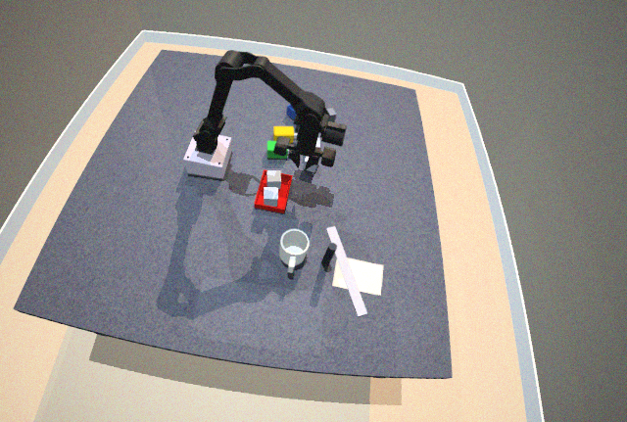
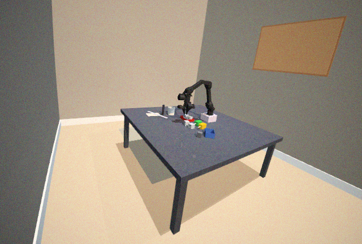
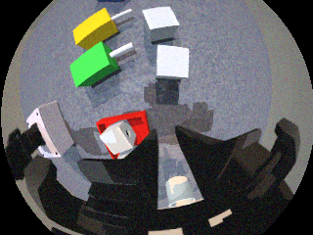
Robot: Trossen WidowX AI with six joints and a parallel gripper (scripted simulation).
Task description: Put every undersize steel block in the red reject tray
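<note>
The green GO gauge [image 1: 273, 150] [image 2: 198, 123] [image 3: 94, 65] lies on the table, its pin pointing toward the loose blocks. One pale steel block [image 2: 186, 123] [image 3: 172, 62] and another block [image 2: 191, 125] [image 3: 160, 22] stand on the table, mostly hidden by the arm in the top view. The red tray [image 1: 282, 192] [image 3: 142, 117] holds two blocks, one block [image 1: 273, 176] and another block [image 1: 270, 196]; a hole shows in a tray block [image 3: 117, 138] in the wrist view. My gripper [image 1: 303, 165] [image 3: 166, 131] is partly open and empty, above the table beside the tray.
A yellow gauge [image 1: 283, 132] [image 3: 95, 27] lies beside the green one. A blue tray [image 2: 209, 133] and a dark grey block [image 2: 199, 134] are beyond. A mug [image 1: 294, 250], a black cylinder [image 1: 328, 257], a white strip [image 1: 354, 291] and paper [image 1: 370, 276] are on the other side.
</note>
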